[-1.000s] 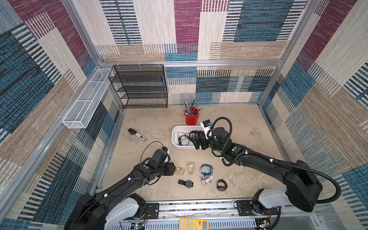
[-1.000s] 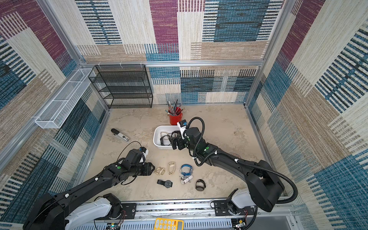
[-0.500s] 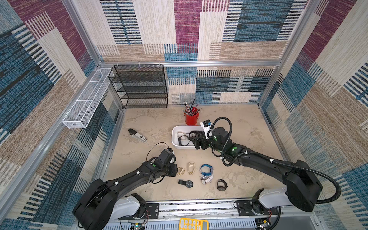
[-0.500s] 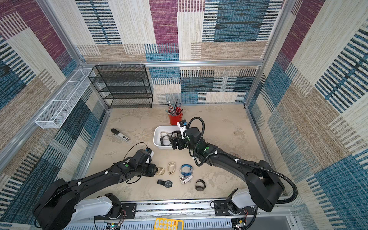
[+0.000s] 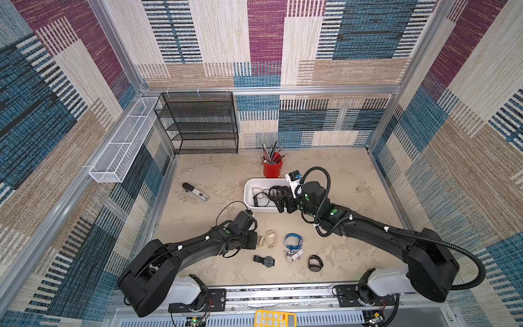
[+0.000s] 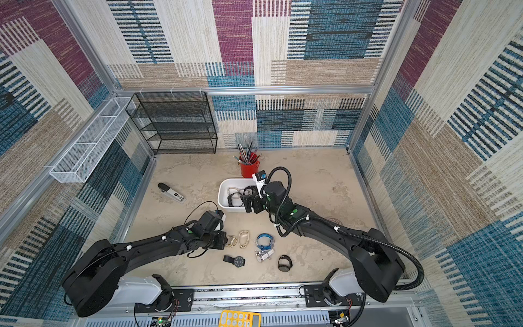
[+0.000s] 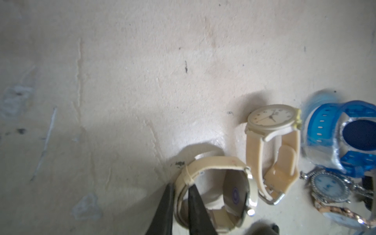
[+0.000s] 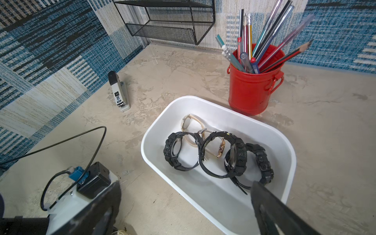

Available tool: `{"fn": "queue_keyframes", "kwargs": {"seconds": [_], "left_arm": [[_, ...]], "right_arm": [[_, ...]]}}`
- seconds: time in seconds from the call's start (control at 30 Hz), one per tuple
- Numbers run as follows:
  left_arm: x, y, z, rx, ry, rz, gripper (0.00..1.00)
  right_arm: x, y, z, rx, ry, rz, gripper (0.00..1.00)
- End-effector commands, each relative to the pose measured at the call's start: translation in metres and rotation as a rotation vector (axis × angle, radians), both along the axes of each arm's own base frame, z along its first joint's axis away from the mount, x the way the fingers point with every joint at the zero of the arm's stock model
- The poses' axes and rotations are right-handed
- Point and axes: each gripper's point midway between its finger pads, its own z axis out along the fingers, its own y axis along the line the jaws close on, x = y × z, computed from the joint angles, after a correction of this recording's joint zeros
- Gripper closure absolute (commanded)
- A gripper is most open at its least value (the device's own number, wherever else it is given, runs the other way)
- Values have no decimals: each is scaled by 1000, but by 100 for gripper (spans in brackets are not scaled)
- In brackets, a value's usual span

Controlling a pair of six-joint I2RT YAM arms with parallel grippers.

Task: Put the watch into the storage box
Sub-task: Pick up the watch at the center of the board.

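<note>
— Arms?
— Left reaches low; my left gripper (image 7: 181,191) clamps the cream watch (image 7: 213,165) by its strap, toward the counter's (image 5: 353,175) front edge.
— Right?
— Right gripper (image 8: 186,184) is spread wide above the one storage box (image 8: 280,134). I count five other watches (image 5: 268,261) loose.

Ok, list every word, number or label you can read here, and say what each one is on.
"50", probably, though it is small: printed label on the stapler.
Dial numerals on the loose cream watch: too blurred to read.
Round purple sticker on the back of the gripped cream watch: unreadable.
Keys of the yellow calculator: too small to read.
</note>
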Motion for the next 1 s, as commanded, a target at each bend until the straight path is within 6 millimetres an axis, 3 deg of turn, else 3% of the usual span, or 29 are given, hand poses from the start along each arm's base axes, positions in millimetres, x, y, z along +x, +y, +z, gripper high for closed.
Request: {"fn": "queue_keyframes", "kwargs": {"seconds": [0.0, 0.1, 0.37, 0.63, 0.97], "left_arm": [[0, 5, -2, 33, 6, 6, 92], [3, 5, 3, 36, -10, 6, 100], [20, -1, 41, -2, -124, 7, 100], [52, -2, 77, 60, -276, -8, 100], [101, -10, 101, 138, -360, -42, 100]], "right_arm": [[4, -2, 7, 12, -28, -20, 0], [4, -2, 6, 12, -26, -23, 0], [1, 0, 3, 18, -16, -6, 0], [-13, 6, -1, 35, -3, 70, 0], [-26, 8, -4, 48, 11, 131, 0]]}}
